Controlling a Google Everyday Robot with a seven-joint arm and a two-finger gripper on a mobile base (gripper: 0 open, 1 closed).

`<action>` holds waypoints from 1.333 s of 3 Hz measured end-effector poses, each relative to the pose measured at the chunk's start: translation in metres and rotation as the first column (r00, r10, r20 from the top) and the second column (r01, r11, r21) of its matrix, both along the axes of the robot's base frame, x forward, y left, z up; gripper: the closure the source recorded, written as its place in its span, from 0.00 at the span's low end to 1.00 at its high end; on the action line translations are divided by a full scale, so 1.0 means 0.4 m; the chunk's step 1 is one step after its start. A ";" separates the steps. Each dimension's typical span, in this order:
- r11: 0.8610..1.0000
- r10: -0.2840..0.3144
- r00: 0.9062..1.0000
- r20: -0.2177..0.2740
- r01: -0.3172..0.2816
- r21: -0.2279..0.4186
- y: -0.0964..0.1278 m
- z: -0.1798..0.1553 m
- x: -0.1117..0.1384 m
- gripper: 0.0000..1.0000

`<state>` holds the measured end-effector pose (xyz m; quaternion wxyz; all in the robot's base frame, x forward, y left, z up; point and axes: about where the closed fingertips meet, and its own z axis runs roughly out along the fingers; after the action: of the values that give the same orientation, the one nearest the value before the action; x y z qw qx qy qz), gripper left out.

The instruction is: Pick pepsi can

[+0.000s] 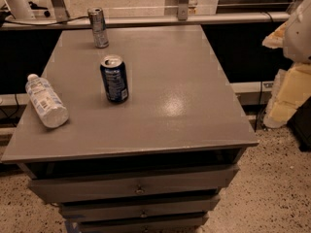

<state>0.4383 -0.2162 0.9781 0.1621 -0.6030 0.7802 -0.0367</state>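
The pepsi can (114,78) is dark blue with white label marks and a silver top. It stands upright on the grey table top (175,91), left of the middle. My gripper (286,93) shows as white and cream parts at the right edge of the view, beyond the table's right side and well apart from the can. Nothing is seen in it.
A slim silver-grey can (98,27) stands upright near the table's far left edge. A clear plastic bottle (45,101) with a white cap lies on its side at the left edge. Drawers (138,188) sit under the table top. A rail runs behind the table.
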 end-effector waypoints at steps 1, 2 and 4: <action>1.000 0.000 1.000 0.000 0.000 0.000 0.000 0.000 0.000 0.00; 0.998 0.026 0.999 0.025 -0.028 0.056 0.058 -0.021 0.017 0.00; 0.944 0.118 0.991 0.066 -0.133 0.301 0.333 -0.151 0.091 0.00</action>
<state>0.4747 -0.0830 0.9175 0.2736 -0.6182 0.7325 0.0803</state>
